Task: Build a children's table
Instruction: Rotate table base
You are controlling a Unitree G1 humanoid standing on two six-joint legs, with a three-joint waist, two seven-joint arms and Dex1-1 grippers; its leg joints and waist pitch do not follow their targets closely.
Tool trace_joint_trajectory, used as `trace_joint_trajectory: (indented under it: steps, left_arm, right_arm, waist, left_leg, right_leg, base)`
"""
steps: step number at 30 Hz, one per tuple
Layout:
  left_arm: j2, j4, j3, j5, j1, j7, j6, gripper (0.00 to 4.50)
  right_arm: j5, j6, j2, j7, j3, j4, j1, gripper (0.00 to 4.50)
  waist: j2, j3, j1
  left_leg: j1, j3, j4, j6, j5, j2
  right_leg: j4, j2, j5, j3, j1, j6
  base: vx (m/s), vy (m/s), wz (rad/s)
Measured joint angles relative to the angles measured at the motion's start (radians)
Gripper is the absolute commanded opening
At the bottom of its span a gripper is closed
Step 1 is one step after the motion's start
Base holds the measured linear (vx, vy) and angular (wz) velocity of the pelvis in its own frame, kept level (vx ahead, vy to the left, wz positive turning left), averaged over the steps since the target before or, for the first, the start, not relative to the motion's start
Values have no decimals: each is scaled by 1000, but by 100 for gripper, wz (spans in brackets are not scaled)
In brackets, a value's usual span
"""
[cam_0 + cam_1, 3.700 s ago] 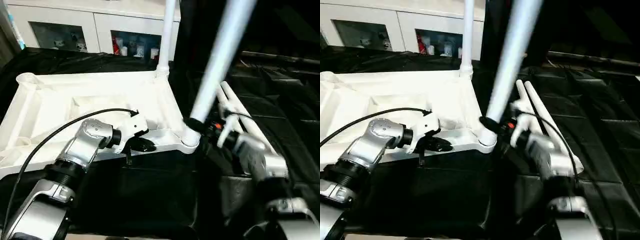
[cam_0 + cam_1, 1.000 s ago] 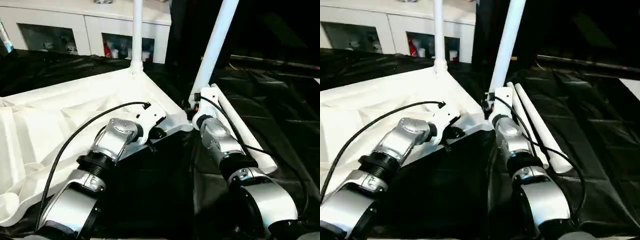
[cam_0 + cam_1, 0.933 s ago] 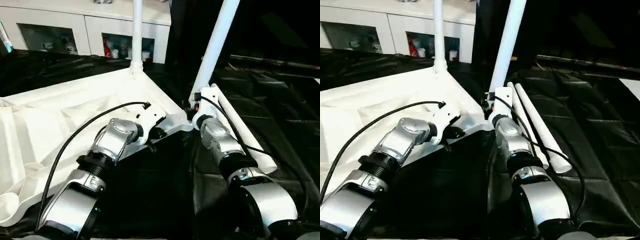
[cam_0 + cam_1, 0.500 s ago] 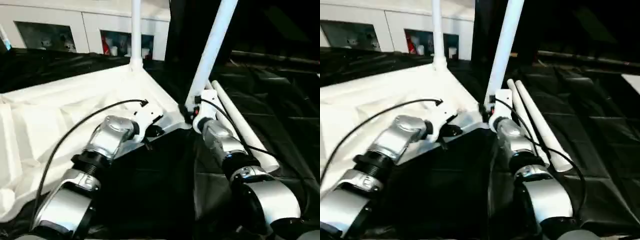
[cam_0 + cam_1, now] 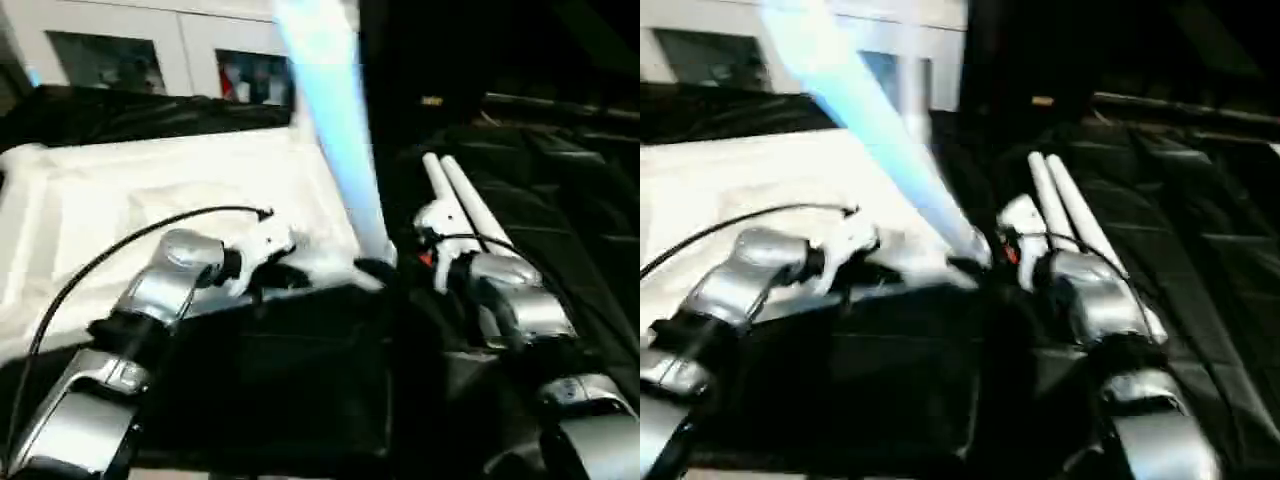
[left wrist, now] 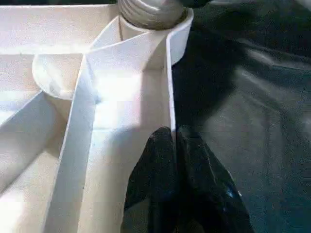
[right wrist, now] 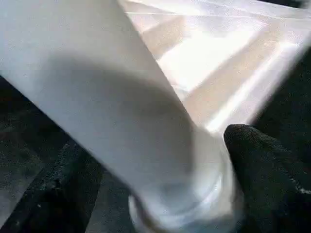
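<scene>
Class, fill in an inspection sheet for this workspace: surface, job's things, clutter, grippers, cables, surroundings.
Surface: black quilted cloth.
Job's things: white plastic ribbed tabletop lying underside up; one white tubular leg at its near right corner socket, leaning; two spare white legs side by side on the cloth.
Clutter: nothing seen.
Grippers: left gripper shut on the tabletop's edge wall; right gripper's fingers either side of the leaning leg's base.
Cables: black cable arching over the left forearm.
Surroundings: white glass-door cabinet behind.
</scene>
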Motion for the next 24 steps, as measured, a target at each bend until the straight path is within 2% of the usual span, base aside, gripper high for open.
trace_joint_trajectory:
  steps: [4, 5, 13, 14, 16, 17, 24]
  left_arm:
    - [-3, -2, -3, -1, 4, -21, -4, 0]
    - [-3, -2, -4, -2, 5, -27, -9, 0]
    - [-2, -2, -5, -9, 7, -38, -17, 0]
    - [-2, -2, -5, -9, 7, -38, -19, 0]
    - [0, -2, -5, -8, 7, -38, -22, 0]
    - [1, -2, -5, -8, 8, -39, -23, 0]
    - [3, -2, -5, -8, 9, -40, -29, 0]
  right_arm:
    - [4, 24, 3, -15, -1, -19, 1, 406]
    - [6, 32, 9, -27, -2, -25, 5, 378]
    - [14, 56, 42, -56, -3, -47, 35, 327]
    - [14, 56, 36, -49, -1, -54, 37, 298]
    - [13, 57, 31, -38, 1, -62, 40, 298]
    - [14, 57, 31, -32, 1, -69, 44, 279]
    - [13, 64, 27, -31, 1, -85, 53, 264]
  waist:
    - [0, 0, 8]
    - [0, 0, 10]
    - [1, 0, 14]
    - [1, 0, 14]
    - [1, 0, 14]
    - [1, 0, 14]
    - [0, 0, 15]
  left_leg:
    - [0, 3, 2, -3, 2, 1]
    - [0, 3, 2, -3, 2, 1]
    - [-1, 3, 2, -2, 2, 2]
    - [-1, 3, 2, -2, 2, 2]
    - [-1, 3, 2, -2, 2, 2]
    - [-1, 3, 2, -2, 2, 2]
    - [-2, 3, 3, -2, 3, 2]
  right_leg:
    - [2, -1, 1, 0, 1, 0]
    - [2, -1, 1, 0, 1, 0]
    - [2, -1, 1, 0, 1, 0]
    - [2, -1, 1, 0, 1, 0]
    - [2, -1, 1, 0, 1, 0]
    - [2, -1, 1, 0, 1, 0]
    - [3, -1, 1, 0, 1, 0]
  base:
    - [0, 0, 0]
    - [0, 0, 0]
    - [0, 0, 0]
    - [0, 0, 0]
    - [0, 0, 0]
    - [0, 0, 0]
    - [0, 0, 0]
